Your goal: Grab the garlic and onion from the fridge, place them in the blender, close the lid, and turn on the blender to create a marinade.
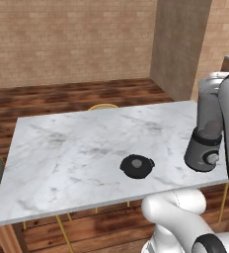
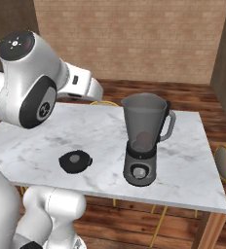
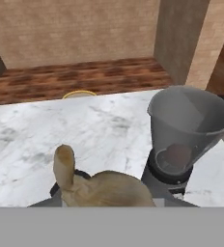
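Landmark = smoky grey see-through tapered blender jar on round dark base w/ silver knob [image 2: 143,141], standing upright on the white marble table [image 1: 67,153], lid off, mouth open. Inside it, low in the jar, a small round red ball, the onion [image 2: 143,139], looks already dropped in. Flat round black lid w/ small side tab [image 2: 75,161] lies flat on the table, well to the blender's left, apart from it. In hand view a tan, bulb-shaped garlic w/ short stem [image 3: 102,188] sits right at the bottom edge, short of the jar and lower-left of its mouth; hand's fingers are spread wide apart and, judging by how close the bulb sits, prob. pinching the garlic, tho the tips themselves are hidden. Handling, my guess: garlic is light, firm but lumpy, papery skin so a bit slippery; best held across the fat middle, not the stem. Lid: stiff, light, thin; take it by the side tab or across the rim.
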